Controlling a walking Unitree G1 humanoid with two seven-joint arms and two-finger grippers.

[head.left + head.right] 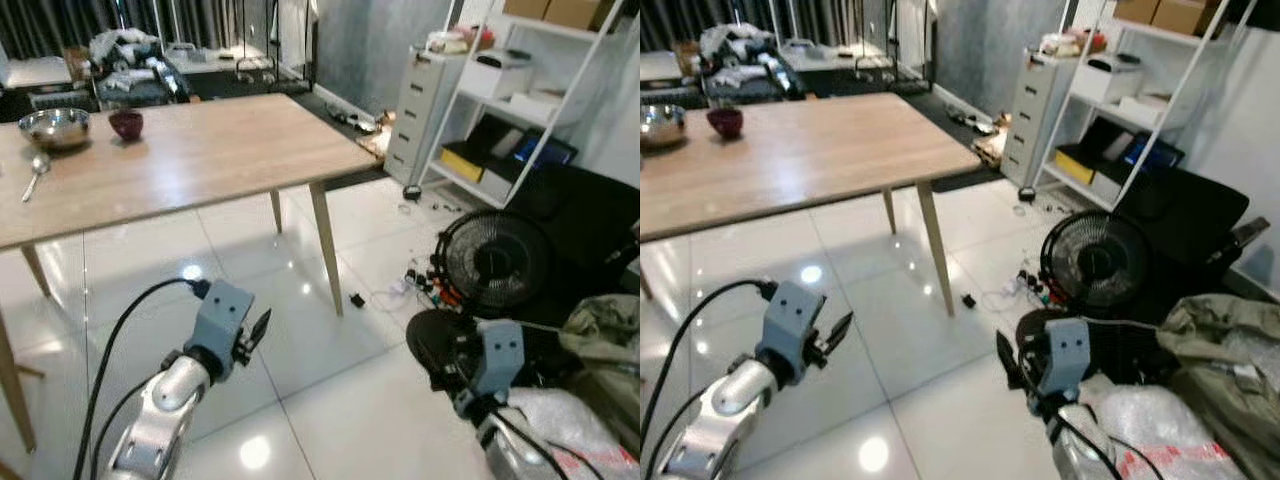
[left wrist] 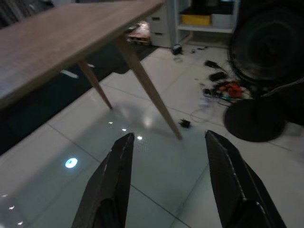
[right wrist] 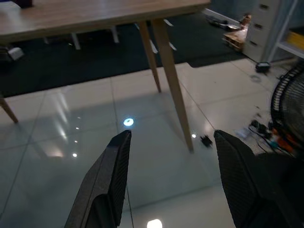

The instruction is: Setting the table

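Observation:
A light wooden table stands ahead on my left. On its far left end are a steel bowl, a small dark red bowl and a spoon. My left gripper hangs low over the white floor tiles in front of the table, open and empty, its fingers spread. My right gripper hangs low on the right near the fan, also open and empty, with both fingers wide apart.
A black floor fan with its round base and loose cables lies on the floor to the right. Behind it stand a white shelf unit and a drawer cabinet. Bags and cloth pile up at the right.

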